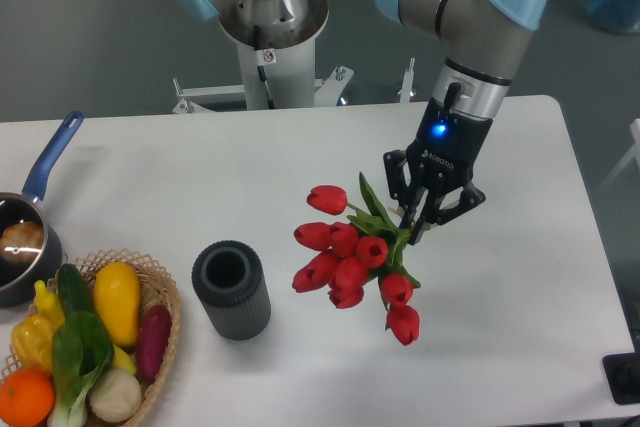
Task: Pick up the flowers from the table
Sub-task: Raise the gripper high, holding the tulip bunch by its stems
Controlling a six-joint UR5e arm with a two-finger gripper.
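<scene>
Lift phase of a pick. The hand point(420, 215) is clamped on the bundled stems of the flowers point(352, 259), with both fingers closed around the green stalks just above the leaves, so the grip sits at the stem end and the heavy red buds hang out to the lower left of it. The bunch appears to be clear of the table point(300, 157), though from this single high view a slight contact of the lowest bud cannot be ruled out. To finish the step well, the rise should probably be straight and unhurried: the load is off-centre and the stems are slender, so a quick swing could let the bunch pivot or slip between the fingers. Grip pressure is best held steady rather than increased, since the stalks look soft enough to crush. The path should also stay away from the dark ribbed cylinder point(231, 290), which stands on the table to the left of the flowers, near the outermost buds but apart from them. Pose: the arm reaches down from above and behind the flowers, its grey forearm and blue-capped joint slanting toward the wrist; the hand points downward with a marked tilt, its fingers directed at the stems and a blue indicator lit on the wrist body.
</scene>
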